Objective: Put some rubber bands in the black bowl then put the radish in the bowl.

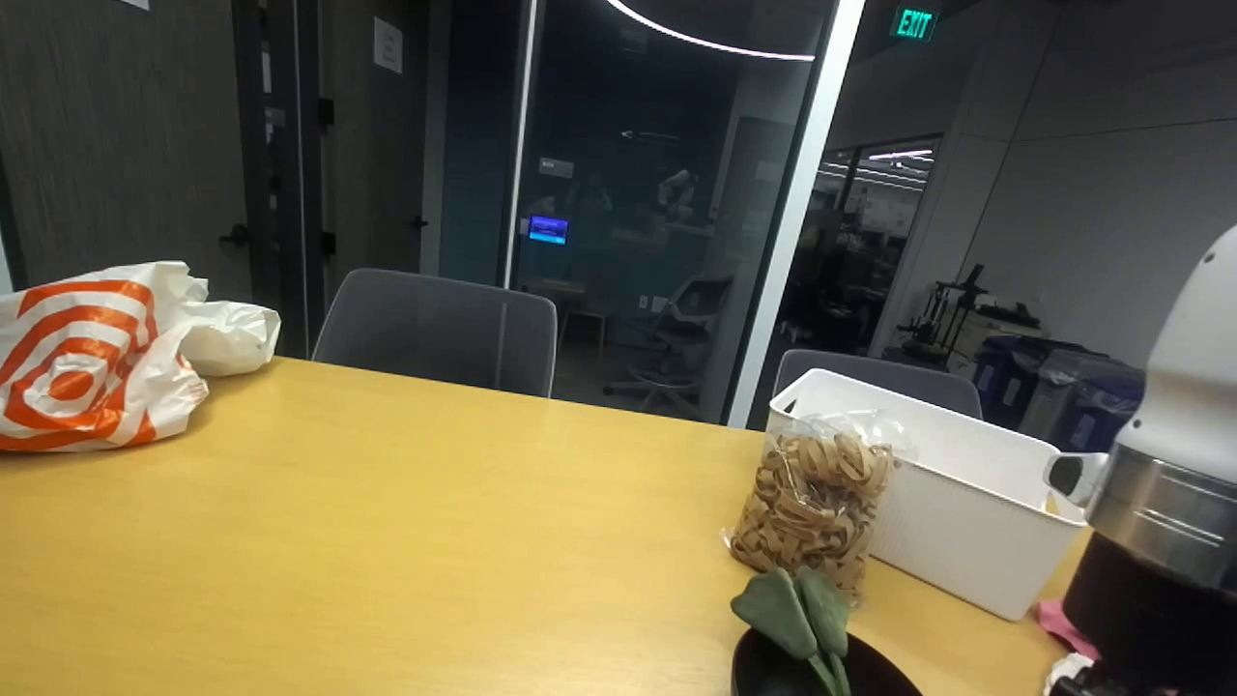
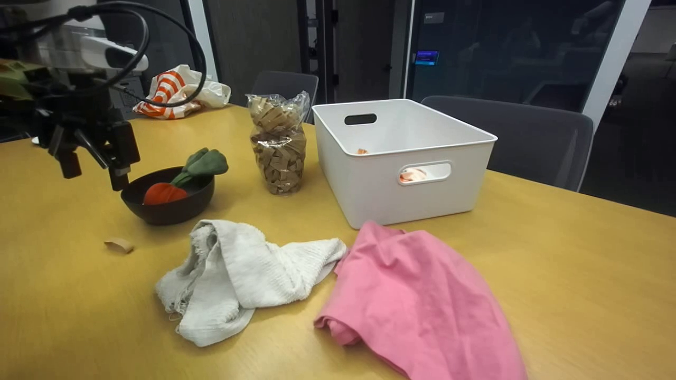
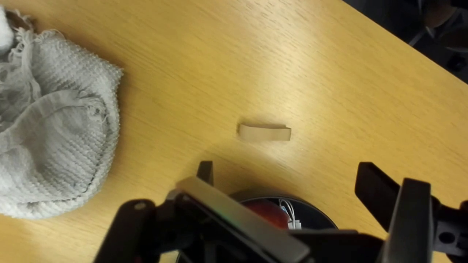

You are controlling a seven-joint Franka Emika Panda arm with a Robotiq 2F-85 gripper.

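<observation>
The red radish with green leaves (image 2: 165, 193) lies in the black bowl (image 2: 171, 215). Its leaves (image 1: 792, 614) stick out over the rim in both exterior views. In the wrist view part of the red radish (image 3: 268, 211) and a white tag show inside the bowl (image 3: 315, 216). One tan rubber band (image 3: 265, 133) lies on the table beside the bowl; it also shows in an exterior view (image 2: 119, 245). A clear bag of rubber bands (image 2: 280, 158) stands behind the bowl. My gripper (image 3: 288, 175) is open and empty above the table beside the bowl, fingers apart, also seen in an exterior view (image 2: 95, 171).
A white bin (image 2: 406, 198) stands beside the rubber band bag. A whitish towel (image 2: 237, 279) and a pink cloth (image 2: 422, 306) lie in front of the bowl and bin. A white and orange plastic bag (image 1: 87, 367) lies at the far table end. A cable loops beside the arm.
</observation>
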